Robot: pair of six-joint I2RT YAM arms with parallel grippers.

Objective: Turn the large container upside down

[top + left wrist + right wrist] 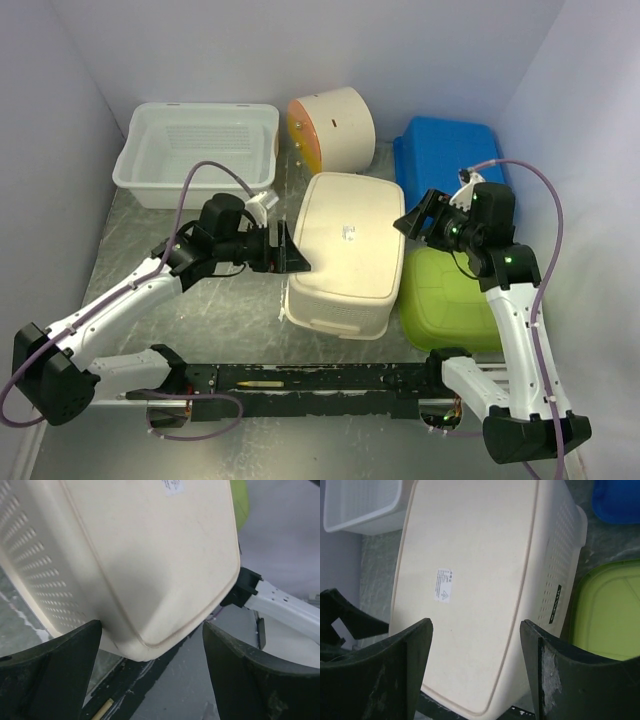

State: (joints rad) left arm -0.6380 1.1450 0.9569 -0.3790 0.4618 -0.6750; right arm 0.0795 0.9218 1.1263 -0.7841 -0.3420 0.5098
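Grey metal table (230, 310), white walls. Cream container (345, 250) lies mid-table, base up and rim down, label on top. Green tub (445, 300) sits just beside its right wall. Left gripper (292, 250) is spread wide at the left wall, one finger at or on the perforations, cannot tell which. Right gripper (415, 215) is spread too, over the right edge, gripping nothing. Flip looks done. Next: draw both arms clear without nudging it.

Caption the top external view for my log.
Cream perforated plastic basket sits bottom-up between the open left gripper and open right gripper.
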